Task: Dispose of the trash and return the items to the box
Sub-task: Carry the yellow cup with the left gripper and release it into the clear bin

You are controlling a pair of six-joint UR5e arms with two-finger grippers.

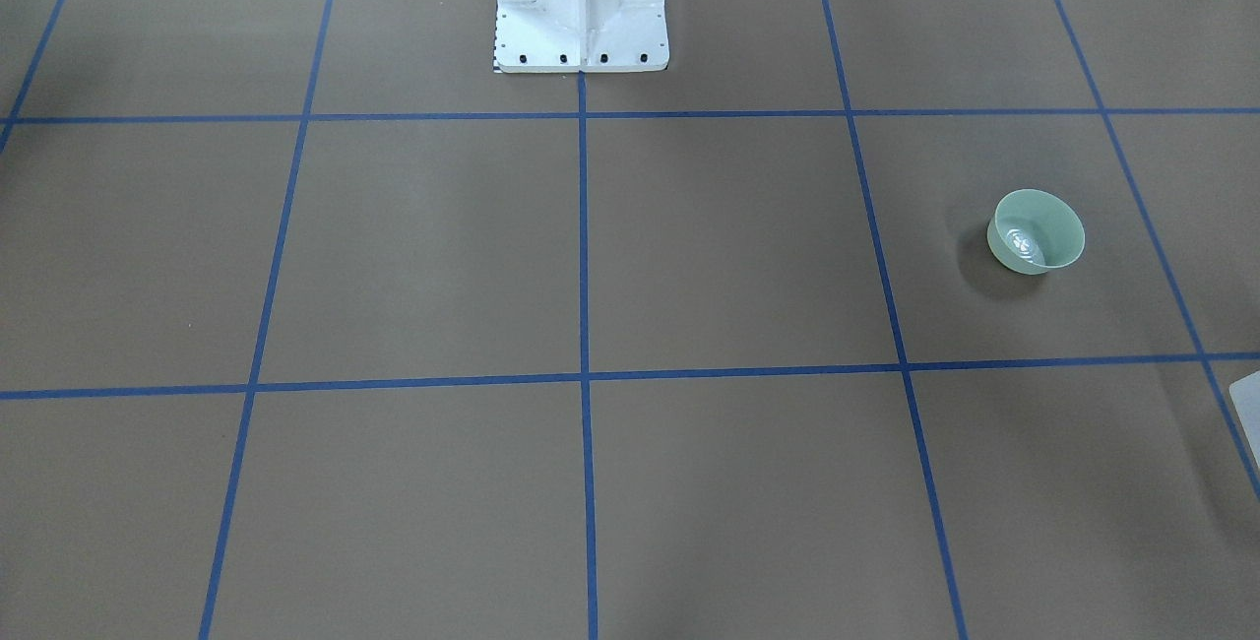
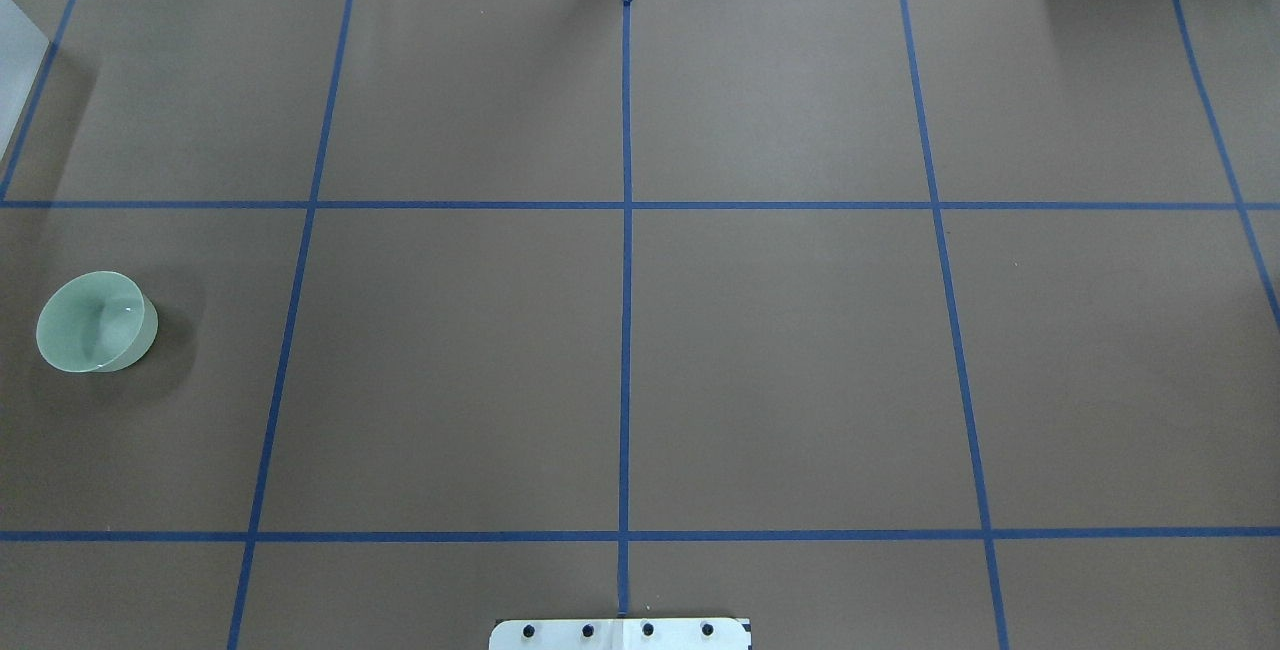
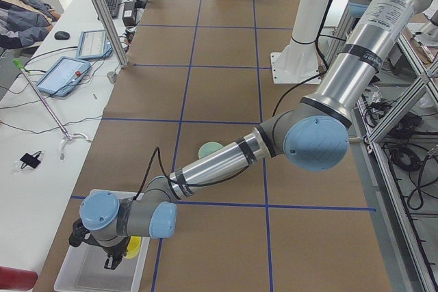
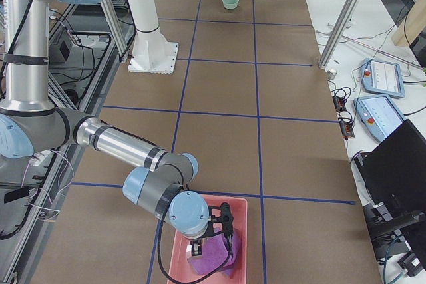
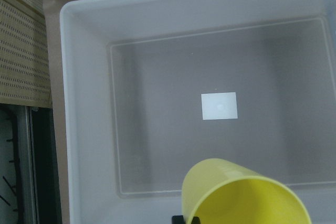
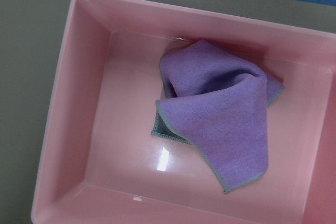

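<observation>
The left gripper point(image 3: 111, 256) hangs over the white bin point(image 5: 86, 103) at the table's left end, clamped on a yellow cup point(image 5: 244, 192), which is tilted, smooth and empty. I'd call this the drop-off; next it must let go squarely over the bin. Far right, the right gripper point(image 4: 210, 244) hovers above the pink bin point(image 6: 79, 103) holding a crumpled purple cloth point(image 6: 220, 114); whether its fingers are parted I can't tell.

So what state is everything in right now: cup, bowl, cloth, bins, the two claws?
yellow cup: held tilted over the white bin
left gripper: shut on the yellow cup
white bin: empty
green bowl: upright on the table, empty
purple cloth: crumpled in the pink bin
pink bin: holds only the cloth
right gripper: over the cloth, cannot tell
</observation>
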